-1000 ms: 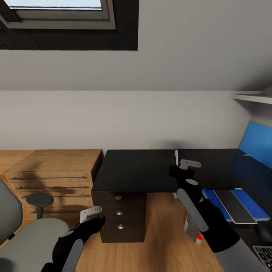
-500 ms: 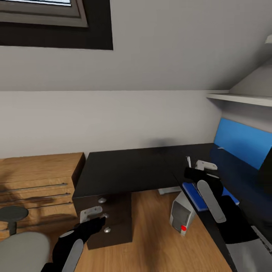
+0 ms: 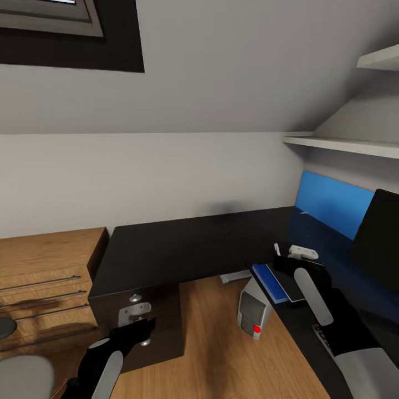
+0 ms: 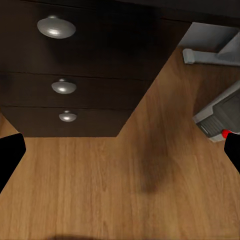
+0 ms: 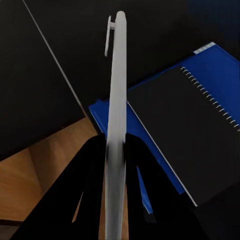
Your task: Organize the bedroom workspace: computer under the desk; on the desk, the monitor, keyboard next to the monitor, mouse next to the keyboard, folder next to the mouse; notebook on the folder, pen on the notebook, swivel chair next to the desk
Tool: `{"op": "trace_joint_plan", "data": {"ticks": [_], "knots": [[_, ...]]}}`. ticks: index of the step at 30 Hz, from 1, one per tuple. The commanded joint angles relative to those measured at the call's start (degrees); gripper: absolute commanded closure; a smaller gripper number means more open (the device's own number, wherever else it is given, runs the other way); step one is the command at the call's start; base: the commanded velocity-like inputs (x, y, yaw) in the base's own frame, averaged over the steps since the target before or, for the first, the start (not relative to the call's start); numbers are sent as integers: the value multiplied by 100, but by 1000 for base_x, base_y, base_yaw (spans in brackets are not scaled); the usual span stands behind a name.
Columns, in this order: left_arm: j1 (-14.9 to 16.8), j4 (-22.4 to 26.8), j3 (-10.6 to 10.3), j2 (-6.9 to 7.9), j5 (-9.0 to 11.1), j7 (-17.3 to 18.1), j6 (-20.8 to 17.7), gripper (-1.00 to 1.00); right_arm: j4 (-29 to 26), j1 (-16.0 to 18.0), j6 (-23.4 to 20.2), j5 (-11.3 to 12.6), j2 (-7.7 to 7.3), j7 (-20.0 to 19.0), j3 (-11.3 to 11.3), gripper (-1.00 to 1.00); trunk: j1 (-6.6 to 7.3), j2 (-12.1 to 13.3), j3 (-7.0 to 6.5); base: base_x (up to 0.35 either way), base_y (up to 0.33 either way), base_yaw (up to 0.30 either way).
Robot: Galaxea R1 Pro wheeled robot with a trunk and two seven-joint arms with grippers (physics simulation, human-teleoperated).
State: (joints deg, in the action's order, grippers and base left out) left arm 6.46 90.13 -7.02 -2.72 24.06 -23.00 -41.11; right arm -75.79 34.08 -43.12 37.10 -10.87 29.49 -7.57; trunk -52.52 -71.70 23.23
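Black desk (image 3: pixel 177 249) along grey wall, notebook (image 5: pixel 200 130) stacked on folder (image 5: pixel 142 150). Right gripper (image 5: pixel 115 145) clamps pen (image 5: pixel 116 110); left gripper (image 3: pixel 134 314) fingers spread before drawer unit (image 4: pixel 75 75). Computer (image 3: pixel 252 313) on floor under desk.

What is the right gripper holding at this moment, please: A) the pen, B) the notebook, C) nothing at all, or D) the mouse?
A: in the right wrist view the right gripper is shut on the pen, a thin white stick, above the notebook that lies on the folder.
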Motion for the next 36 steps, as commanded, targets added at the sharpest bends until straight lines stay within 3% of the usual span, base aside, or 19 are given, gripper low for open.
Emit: {"op": "trace_joint_plan", "data": {"ticks": [1, 9, 29, 36], "knots": [[4, 6, -6, 0, 62, -56, -13, -100, 5, 8, -9, 54, -5, 68, -15, 100, 0, -4, 7, 0, 0, -10], [5, -2, -42, -11, 59, -56, -11, -100, 292, 36, -51, -98, -5, 139, -15, 100, 0, -4, 7, 0, 0, -2], [4, 3, -45, -3, 58, -56, -14, -100, 279, 38, -122, -219, -7, 194, -35, 100, 0, -4, 7, 0, 0, 0], [4, 4, -45, -2, 56, -56, -12, -100, 543, 44, -112, -445, -4, 186, -21, 100, 0, -4, 7, 0, 0, 0]]}}
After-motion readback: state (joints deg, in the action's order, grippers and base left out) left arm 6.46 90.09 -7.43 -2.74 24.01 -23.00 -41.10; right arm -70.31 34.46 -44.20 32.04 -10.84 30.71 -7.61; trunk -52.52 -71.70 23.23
